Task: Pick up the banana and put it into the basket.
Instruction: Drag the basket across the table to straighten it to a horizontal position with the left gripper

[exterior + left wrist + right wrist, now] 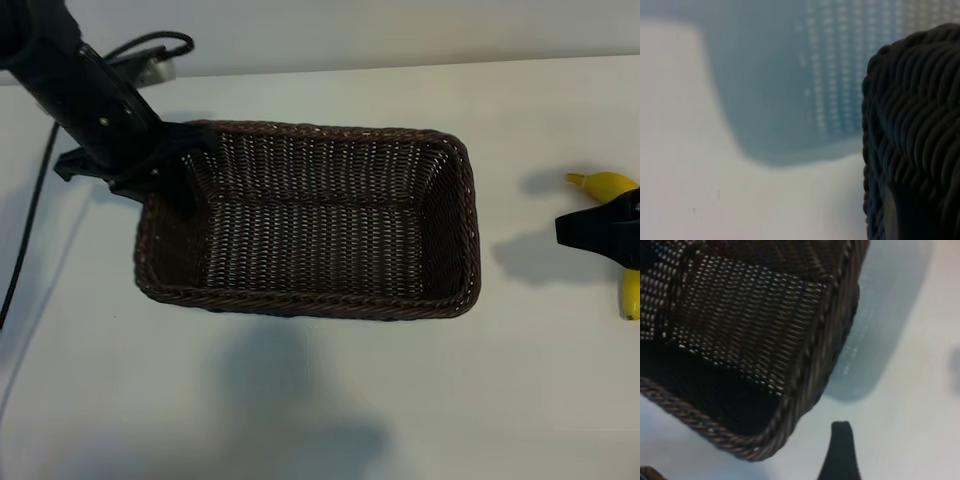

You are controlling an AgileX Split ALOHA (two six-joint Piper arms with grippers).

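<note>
Two arms work over a plain white bench point(330, 400) that fills the scene, smooth and bare-looking, with soft bluish shadows under the things on it and a paler band along the far edge. The basket point(310, 215) sits in the middle, dark brown wicker, nothing in it. The left pincer point(165, 180) is down at the basket's far left corner, its fingers narrowly parted at the rim; whether they pinch the weave I cannot tell, though the left wrist view shows the braided wall point(915, 135) right up close. A black cable point(30, 220) trails along the bench at the left. The banana point(615, 235) lies on the bench well to the right of the basket, at the edge of the view. The right pincer point(600, 228) hangs over it, spread wide, gripping nothing.
</note>
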